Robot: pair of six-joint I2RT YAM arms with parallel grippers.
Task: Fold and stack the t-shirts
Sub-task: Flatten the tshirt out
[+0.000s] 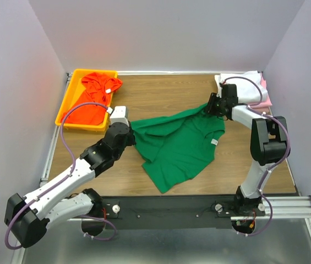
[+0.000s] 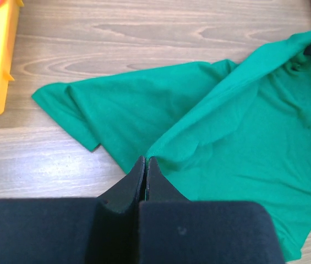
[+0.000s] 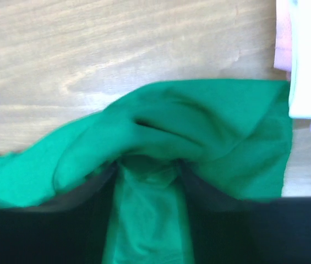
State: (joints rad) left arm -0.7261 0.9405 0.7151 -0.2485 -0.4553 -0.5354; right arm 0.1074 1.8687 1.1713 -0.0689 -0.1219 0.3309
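Green shirt [image 3: 199, 126], not yet clamped, right wrist view

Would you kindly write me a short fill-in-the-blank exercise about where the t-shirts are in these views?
The orange-red t-shirt lies ___ the yellow tray.
The right end effector has the green t-shirt ___ its open fingers.
The white t-shirt lies on ___ of the pink t-shirt.
Missing words: in; between; top.
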